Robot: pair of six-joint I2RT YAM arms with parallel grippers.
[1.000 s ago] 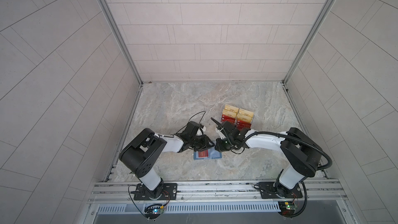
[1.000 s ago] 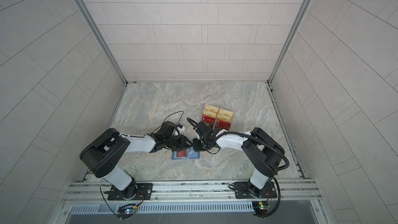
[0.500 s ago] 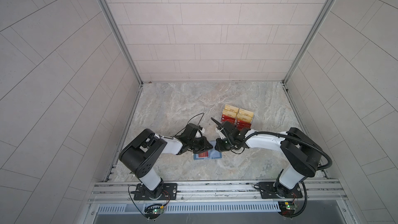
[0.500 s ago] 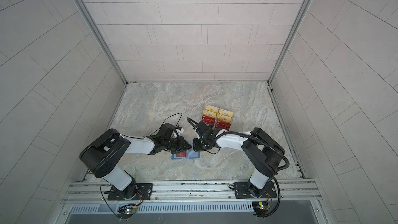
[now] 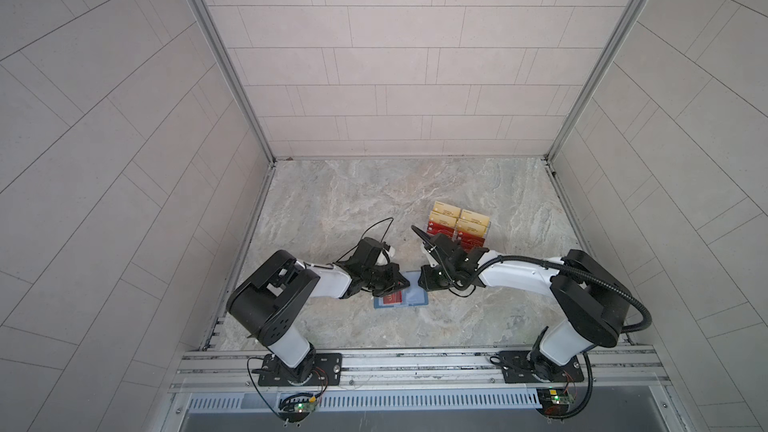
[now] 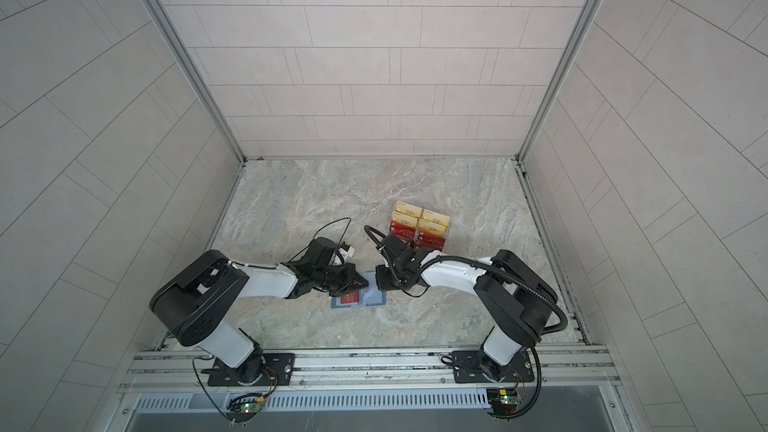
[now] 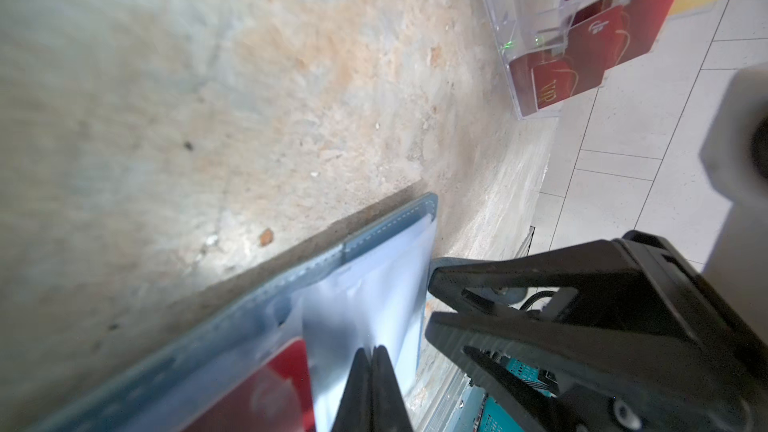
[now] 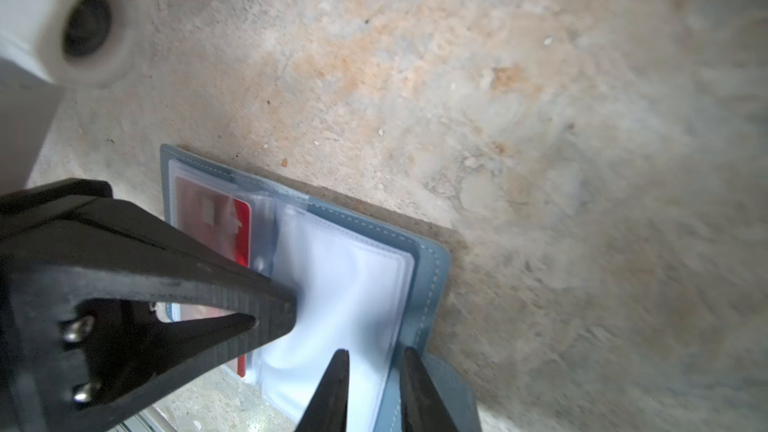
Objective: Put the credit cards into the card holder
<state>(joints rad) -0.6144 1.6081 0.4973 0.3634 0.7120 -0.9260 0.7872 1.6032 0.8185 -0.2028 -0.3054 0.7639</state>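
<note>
1. Slate-blue card holder (image 5: 401,300) is lying open on the marble table (image 5: 353,201), near its front edge and between the two grippers in both top views.
2. One red credit card (image 8: 243,234) is sitting inside a clear pocket on the half nearer the left arm.
3. The left gripper (image 7: 372,350) is pressing its fingers together with no gap. Its tips are meeting a pale sleeve (image 7: 374,284) near the holder's middle, and I cannot tell whether they are pinching it.
4. The right gripper (image 8: 376,352) is showing a narrow gap between its fingers, which are straddling the outer edge of the holder's other half. Whether they are gripping it cannot be told.
5. More red credit cards (image 7: 557,85) are standing with gold cards (image 5: 446,210) in a clear rack (image 7: 511,56) behind the right gripper, apart from the holder.
</note>
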